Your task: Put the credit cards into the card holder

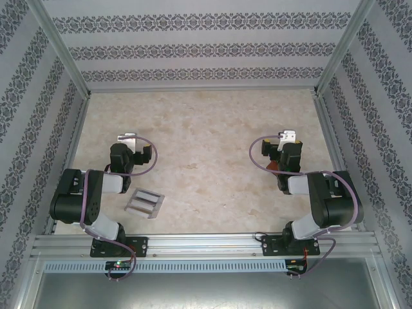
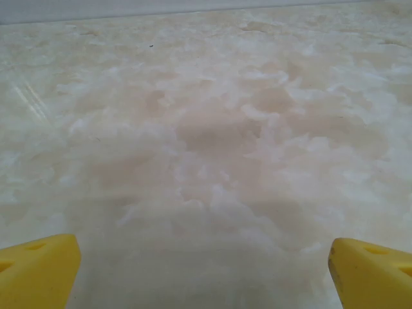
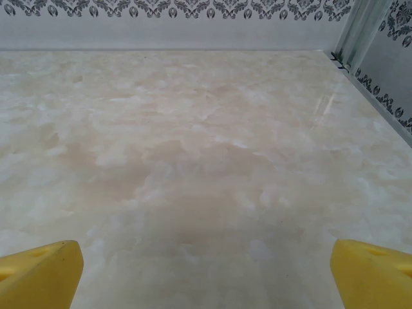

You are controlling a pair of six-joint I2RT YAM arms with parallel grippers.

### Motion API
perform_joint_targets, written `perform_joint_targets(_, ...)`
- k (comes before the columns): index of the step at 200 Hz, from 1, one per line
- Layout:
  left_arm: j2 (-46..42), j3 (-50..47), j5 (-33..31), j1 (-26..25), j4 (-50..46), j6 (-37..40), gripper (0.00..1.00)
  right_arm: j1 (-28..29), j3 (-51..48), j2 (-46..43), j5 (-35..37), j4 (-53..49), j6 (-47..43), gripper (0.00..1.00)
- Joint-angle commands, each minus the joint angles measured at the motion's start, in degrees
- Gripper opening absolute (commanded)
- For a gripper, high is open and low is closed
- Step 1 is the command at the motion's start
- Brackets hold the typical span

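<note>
Judging by looks, the thin pale rectangular plastic credit cards are expected to be light, stiff and slick. An edge pinch is judged the only workable hold, since a flat face offers nothing to grab. No single card can be made out. Pale strips are seen in the grey slotted rack (image 1: 145, 203), near left on the beige marbled table (image 1: 206, 122); whether those are the cards cannot be told. The small reddish-brown leather card holder (image 1: 273, 166) is judged soft, light and likely to slide when pushed, so hold is best taken at its folded edge. Only a sliver of it is seen, tucked beside the right arm (image 1: 322, 193), just nearer than the right gripper (image 1: 287, 136). The rack lies nearer than the left gripper (image 1: 127, 138) and slightly to its right, apart from it. Both grippers are released: yellow fingertips (image 2: 38, 267) are spread wide in each wrist view, with bare table between them and nothing grasped.
</note>
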Motion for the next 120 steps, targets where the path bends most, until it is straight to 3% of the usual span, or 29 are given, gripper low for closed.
perform_joint_targets(1, -0.28, 0.91, -0.13, 0.34, -0.18, -0.77, 1.0, 0.06, 0.58, -0.61, -1.6, 0.91, -0.37, 0.98)
perform_joint_targets(120, -0.26, 0.91, -0.03, 0.45, -0.19, -0.86, 0.99, -0.89, 1.15, -0.54, -3.74, 0.03, 0.31, 0.98)
